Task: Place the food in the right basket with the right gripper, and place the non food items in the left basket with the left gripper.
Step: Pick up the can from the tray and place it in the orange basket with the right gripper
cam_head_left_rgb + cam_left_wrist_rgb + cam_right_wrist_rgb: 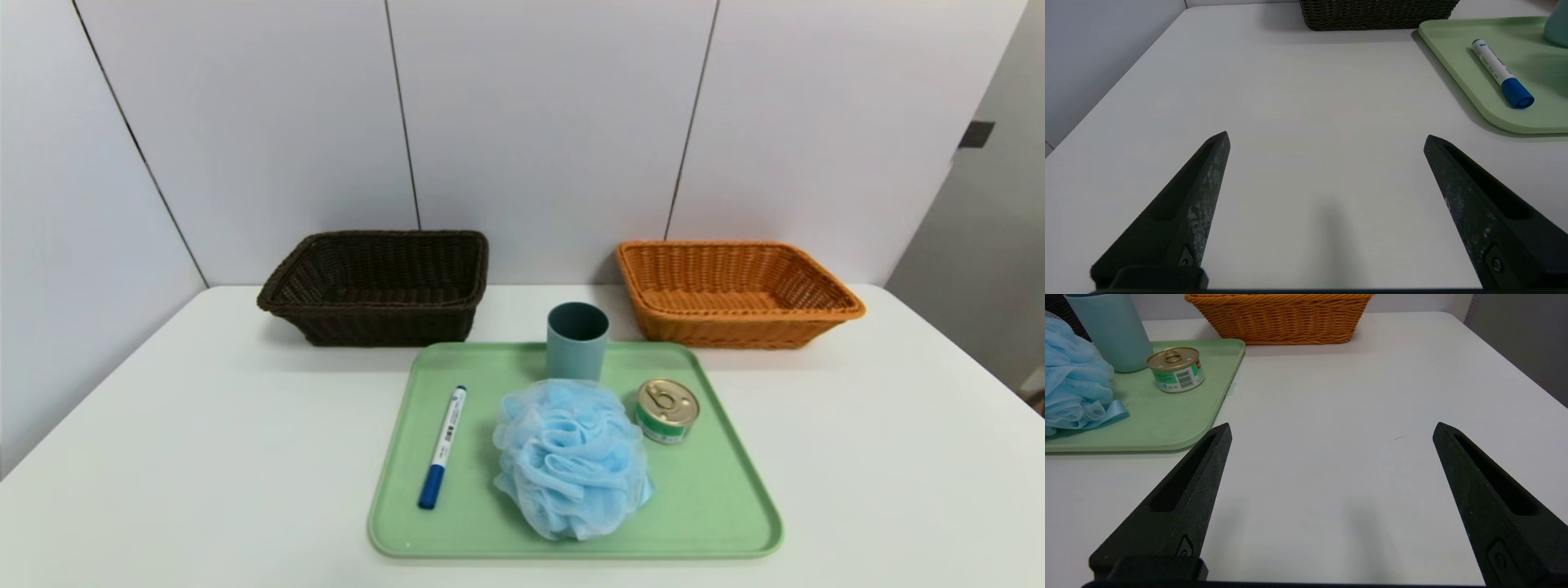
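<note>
Barcode-labelled green tin can (1175, 369) ahead of the wide-spread, empty right gripper (1331, 430); left gripper (1327, 139) likewise spread, text-printed marker pen (1502, 73) beyond it.

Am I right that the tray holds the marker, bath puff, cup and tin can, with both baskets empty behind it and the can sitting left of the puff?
Not quite. In the head view the tin can sits to the right of the bath puff, not left. The rest holds: marker and cup share the green tray, and the dark brown basket and orange basket are empty.
</note>
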### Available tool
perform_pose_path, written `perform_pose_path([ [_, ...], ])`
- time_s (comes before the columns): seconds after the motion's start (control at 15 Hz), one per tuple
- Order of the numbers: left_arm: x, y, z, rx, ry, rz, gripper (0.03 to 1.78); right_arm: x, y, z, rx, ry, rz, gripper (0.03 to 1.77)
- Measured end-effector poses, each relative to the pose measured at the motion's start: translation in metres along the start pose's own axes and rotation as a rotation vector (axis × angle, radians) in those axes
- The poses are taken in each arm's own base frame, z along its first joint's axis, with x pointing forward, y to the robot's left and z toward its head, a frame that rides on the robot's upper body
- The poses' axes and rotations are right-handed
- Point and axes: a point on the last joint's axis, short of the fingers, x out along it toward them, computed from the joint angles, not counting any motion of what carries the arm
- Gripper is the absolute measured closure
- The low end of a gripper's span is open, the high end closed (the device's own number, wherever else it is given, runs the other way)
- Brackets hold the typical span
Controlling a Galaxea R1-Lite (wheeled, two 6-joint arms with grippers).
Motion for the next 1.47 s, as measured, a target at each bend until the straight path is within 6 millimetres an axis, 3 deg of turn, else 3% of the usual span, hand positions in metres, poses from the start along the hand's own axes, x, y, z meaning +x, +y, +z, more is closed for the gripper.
perform_pose_path([
  [0.53, 0.000, 0.000, 0.000, 0.007, -0.003, 0.001, 0.12, 0.000, 0.000, 0.000, -0.005, -0.002, -0.004, 0.10],
  [0.73, -0.005, 0.000, 0.014, 0.024, -0.036, -0.005, 0.12, -0.009, 0.000, 0.021, -0.007, -0.026, -0.006, 0.10],
  [1.0, -0.019, -0.001, 0.061, 0.035, -0.068, -0.054, 0.12, -0.031, 0.002, 0.069, -0.033, -0.071, 0.014, 0.10],
  [1.2, -0.017, -0.002, 0.114, 0.049, -0.104, -0.094, 0.12, -0.039, 0.003, 0.130, -0.047, -0.093, 0.031, 0.10],
  [1.47, 0.006, -0.003, 0.175, 0.068, -0.092, -0.145, 0.12, -0.014, 0.005, 0.208, -0.050, -0.058, 0.064, 0.10],
])
